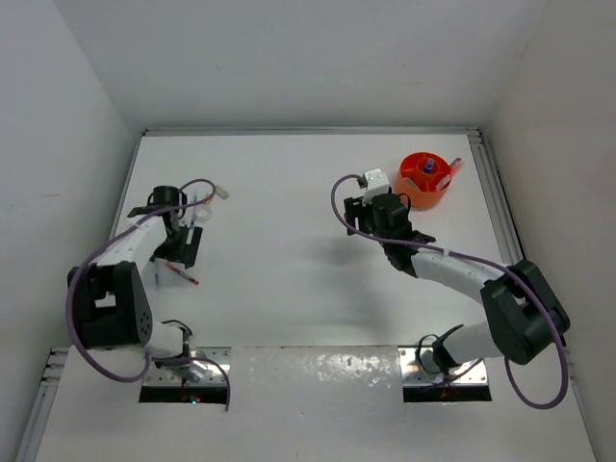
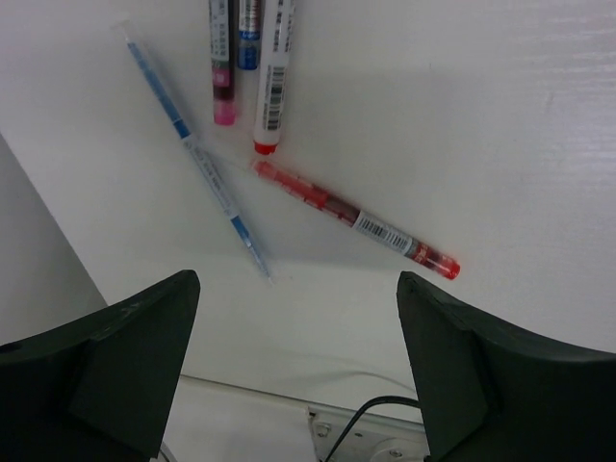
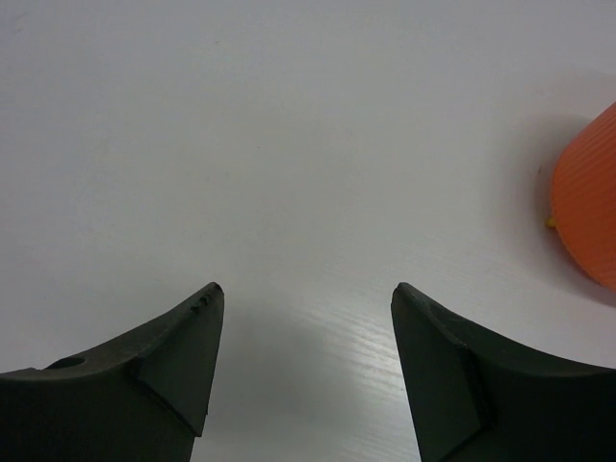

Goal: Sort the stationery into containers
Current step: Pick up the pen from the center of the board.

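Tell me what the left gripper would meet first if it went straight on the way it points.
Most likely the red pen, lying just ahead of the open left gripper; depth is unclear.

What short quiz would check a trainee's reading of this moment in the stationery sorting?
1. True or false: the left gripper is holding the red pen.
2. Multiple choice: in the right wrist view, where is the orange tub relative to the right gripper? A. to its left. B. to its right. C. between its fingers.
3. Short answer: seen from above, does the tub already hold anything?

Key
1. False. The pen lies loose on the table, beyond the open jaws.
2. B.
3. Yes. At least a blue-capped item sits inside.
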`<state>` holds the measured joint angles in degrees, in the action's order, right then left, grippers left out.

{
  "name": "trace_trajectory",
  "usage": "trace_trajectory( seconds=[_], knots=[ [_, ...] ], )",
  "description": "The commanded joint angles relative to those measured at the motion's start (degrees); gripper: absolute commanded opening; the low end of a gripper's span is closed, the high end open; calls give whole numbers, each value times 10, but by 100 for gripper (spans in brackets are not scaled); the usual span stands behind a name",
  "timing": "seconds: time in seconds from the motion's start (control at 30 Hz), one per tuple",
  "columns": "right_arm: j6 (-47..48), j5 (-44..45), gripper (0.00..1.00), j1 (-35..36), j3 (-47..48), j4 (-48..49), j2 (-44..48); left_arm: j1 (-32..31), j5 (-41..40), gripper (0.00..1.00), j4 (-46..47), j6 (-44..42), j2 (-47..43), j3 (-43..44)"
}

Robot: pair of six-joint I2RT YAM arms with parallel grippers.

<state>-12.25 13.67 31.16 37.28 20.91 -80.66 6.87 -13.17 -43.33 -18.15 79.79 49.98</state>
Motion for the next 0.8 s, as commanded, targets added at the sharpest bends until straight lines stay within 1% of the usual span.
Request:
trace_trajectory(
  seconds=[0.0, 0.13, 0.27, 0.43, 0.57, 0.67, 0.77],
  knots=[
    [-1, 11, 69, 1, -2, 17, 15, 7, 13, 81, 39, 0, 43, 28],
    [2, 25, 69, 0, -8, 11, 24, 9, 10, 79, 35, 21, 98, 43],
    [4, 36, 69, -1, -7, 5, 31, 15, 5, 76, 32, 28, 115, 49],
    [4, 50, 69, 0, -3, -2, 37, 25, 24, 66, 21, 27, 137, 57],
    [9, 60, 69, 1, 3, -10, 41, 46, 62, 59, -6, 52, 164, 75],
    [19, 65, 69, 2, 6, -16, 45, 57, 86, 59, -19, 74, 172, 81],
    [32, 66, 69, 4, 17, -28, 45, 64, 89, 62, -13, 86, 154, 79]
  ],
)
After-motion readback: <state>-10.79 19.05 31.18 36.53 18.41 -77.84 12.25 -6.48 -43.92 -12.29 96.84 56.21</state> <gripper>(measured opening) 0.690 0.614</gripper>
